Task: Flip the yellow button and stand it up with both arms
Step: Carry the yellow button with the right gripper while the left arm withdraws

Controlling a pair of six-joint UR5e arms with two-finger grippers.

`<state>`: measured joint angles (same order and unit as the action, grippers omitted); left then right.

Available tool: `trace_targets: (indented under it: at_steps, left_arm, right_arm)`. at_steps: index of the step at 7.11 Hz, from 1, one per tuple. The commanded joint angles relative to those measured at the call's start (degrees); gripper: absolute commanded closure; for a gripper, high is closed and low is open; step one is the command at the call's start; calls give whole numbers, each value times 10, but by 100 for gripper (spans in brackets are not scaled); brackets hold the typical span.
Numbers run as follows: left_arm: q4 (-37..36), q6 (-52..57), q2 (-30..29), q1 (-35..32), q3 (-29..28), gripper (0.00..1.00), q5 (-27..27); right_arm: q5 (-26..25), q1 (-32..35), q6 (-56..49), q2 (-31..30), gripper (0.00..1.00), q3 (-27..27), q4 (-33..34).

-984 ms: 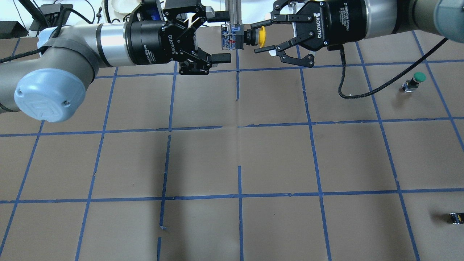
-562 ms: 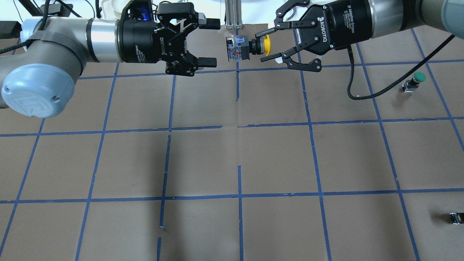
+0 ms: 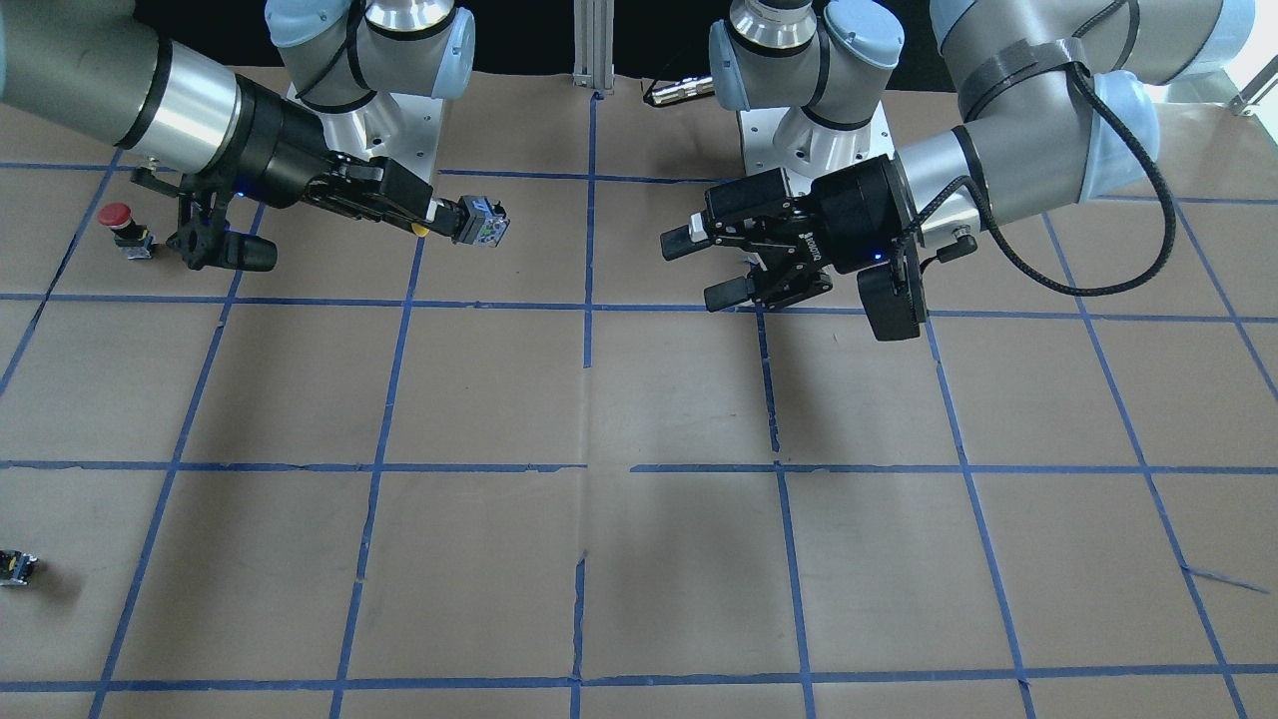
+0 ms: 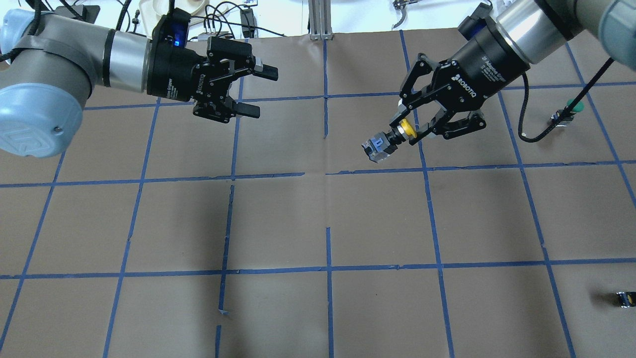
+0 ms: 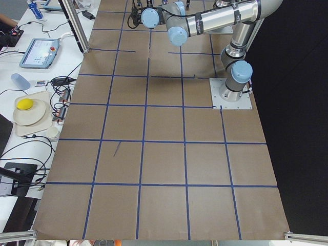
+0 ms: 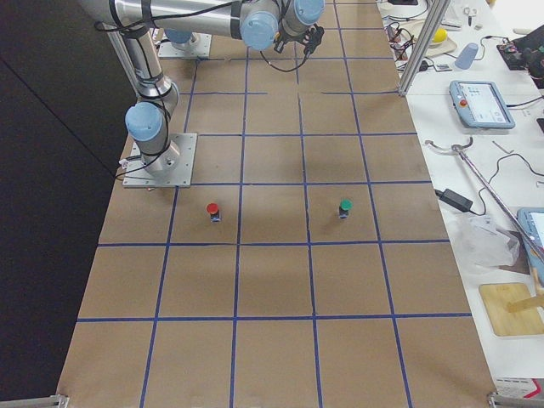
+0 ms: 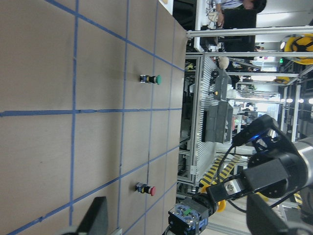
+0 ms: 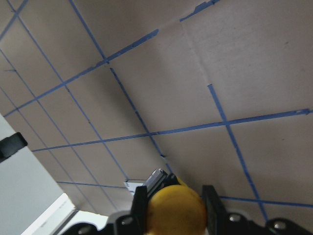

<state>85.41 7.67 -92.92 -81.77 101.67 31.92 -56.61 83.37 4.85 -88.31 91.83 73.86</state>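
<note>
My right gripper (image 4: 406, 132) is shut on the yellow button (image 4: 392, 138). It grips the yellow cap, and the grey-black contact block points down and left, above the table. In the front-facing view the right gripper (image 3: 431, 216) holds the button (image 3: 479, 222) the same way. The right wrist view shows the yellow cap (image 8: 176, 211) between the fingers. My left gripper (image 4: 251, 90) is open and empty, well to the left of the button. It also shows in the front-facing view (image 3: 699, 268).
A green-capped button (image 4: 571, 108) stands at the right. A red-capped button (image 3: 120, 224) stands near the right arm. The red-capped button's body shows at the near right edge. The brown table (image 4: 328, 219) has a blue tape grid.
The right gripper has carried the yellow button from the table's far centre towards the near right and tilted its block downward. The left gripper, open, has pulled back to the left.
</note>
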Motion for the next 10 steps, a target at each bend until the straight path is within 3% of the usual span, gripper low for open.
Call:
trace_targets:
  at_steps: [1,2,4,6,8,10]
  left_arm:
    - [-5,-2,-6,1,-2,1,93]
    - [-3,-5,-9,0,-3,1,125]
    - [-5,-9,-12,-4,-18,1,241]
    - [-2,-9,-18,-8,-44,1,328]
    - [-6,-3,-18,-9,-52,1,425]
    - [-12,0,-8,-36,-53,1,510]
  right_arm:
    - [-136,6,-179,-2,78,29,35]
    - [-188,6,-266,-4,79,35,68]
    - [-279,-3,-447,-4,79,78,159]
    - [-279,-42,-637,-17,80,152,248]
    - [-272,-136,-943,-26,80,218,321]
    - [-267,-245,-1202,-22,80,226,331]
